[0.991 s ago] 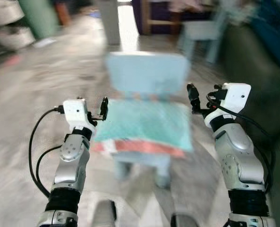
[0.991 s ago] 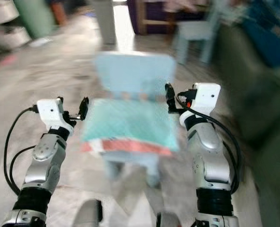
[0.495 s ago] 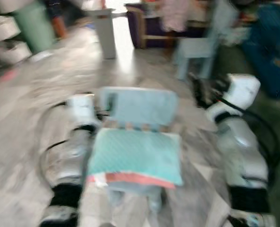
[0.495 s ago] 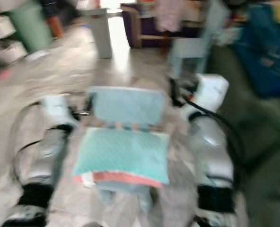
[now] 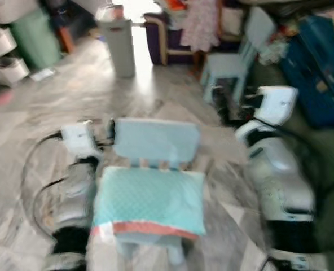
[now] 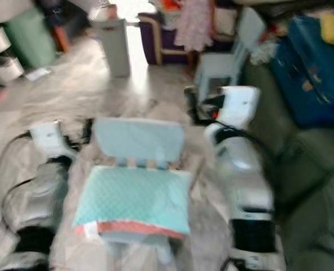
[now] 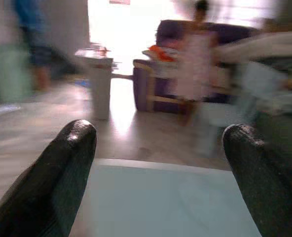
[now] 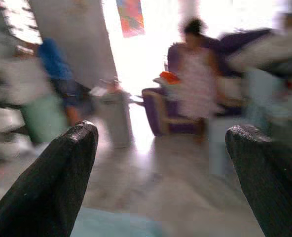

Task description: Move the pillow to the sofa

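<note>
Pillow: soft teal pillow with a red edge [image 5: 150, 200] lies flat on the small pale blue chair [image 5: 155, 144].
Left gripper [image 5: 106, 131]: fingers spread, holding nothing, beside the chair back.
Right gripper [image 5: 226, 104]: fingers spread, holding nothing, ready to grab.
Sofa: dark green sofa [image 6: 311, 169], waiting at right.

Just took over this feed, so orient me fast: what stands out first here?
A teal pillow with an orange edge lies on the seat of a small pale blue chair straight ahead. The left end effector and right end effector flank the chair back, both open and empty. A dark green sofa stands at right.
</note>
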### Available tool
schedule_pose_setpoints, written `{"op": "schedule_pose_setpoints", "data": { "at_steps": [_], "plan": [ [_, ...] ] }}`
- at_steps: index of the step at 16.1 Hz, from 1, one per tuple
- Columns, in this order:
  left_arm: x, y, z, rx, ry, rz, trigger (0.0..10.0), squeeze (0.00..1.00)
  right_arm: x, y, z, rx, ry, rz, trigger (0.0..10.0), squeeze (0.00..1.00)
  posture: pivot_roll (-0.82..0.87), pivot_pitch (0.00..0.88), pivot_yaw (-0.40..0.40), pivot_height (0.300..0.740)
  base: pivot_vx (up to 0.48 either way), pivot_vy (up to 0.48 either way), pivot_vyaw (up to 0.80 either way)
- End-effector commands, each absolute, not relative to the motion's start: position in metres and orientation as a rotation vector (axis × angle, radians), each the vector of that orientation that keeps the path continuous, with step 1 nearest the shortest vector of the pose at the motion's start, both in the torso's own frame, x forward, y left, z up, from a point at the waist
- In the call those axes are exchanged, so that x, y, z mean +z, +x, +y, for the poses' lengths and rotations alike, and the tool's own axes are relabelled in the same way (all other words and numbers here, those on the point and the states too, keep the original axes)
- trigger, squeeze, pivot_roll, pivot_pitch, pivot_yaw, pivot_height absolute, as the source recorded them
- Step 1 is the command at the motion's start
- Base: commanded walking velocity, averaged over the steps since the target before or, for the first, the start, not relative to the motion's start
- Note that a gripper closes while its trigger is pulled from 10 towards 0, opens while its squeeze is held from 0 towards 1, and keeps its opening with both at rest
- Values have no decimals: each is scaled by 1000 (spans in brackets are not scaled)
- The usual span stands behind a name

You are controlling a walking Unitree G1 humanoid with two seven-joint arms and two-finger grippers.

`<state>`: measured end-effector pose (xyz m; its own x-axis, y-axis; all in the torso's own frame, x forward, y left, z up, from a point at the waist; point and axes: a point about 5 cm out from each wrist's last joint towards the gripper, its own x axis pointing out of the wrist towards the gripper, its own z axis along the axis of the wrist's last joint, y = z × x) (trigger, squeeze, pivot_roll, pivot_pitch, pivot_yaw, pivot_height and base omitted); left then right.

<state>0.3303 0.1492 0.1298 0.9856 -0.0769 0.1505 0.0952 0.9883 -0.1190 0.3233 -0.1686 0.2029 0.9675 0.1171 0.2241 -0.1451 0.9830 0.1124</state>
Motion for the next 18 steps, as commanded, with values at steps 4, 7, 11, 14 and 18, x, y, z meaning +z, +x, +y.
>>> {"op": "schedule_pose_setpoints", "data": {
  "at_steps": [4,7,11,14,18],
  "plan": [
    [131,331,167,-42,-108,-138,10000,0,208,323,-151,184,136,-235,10000,0,-193,0,40,740,0,0,0],
    [131,332,168,-57,-142,-133,10000,0,208,323,-152,187,137,-236,10000,0,-188,0,39,740,0,0,0],
    [133,333,170,-63,-131,-134,10000,0,209,323,-150,192,150,-251,10000,0,-182,0,40,740,0,0,0],
    [134,335,172,-72,-117,-129,10000,0,209,323,-148,193,152,-252,10000,0,-181,0,46,740,0,269,0],
    [134,335,172,-73,-119,-124,10000,0,209,322,-149,186,154,-260,10000,0,-183,0,50,740,0,480,0]
  ]
}}
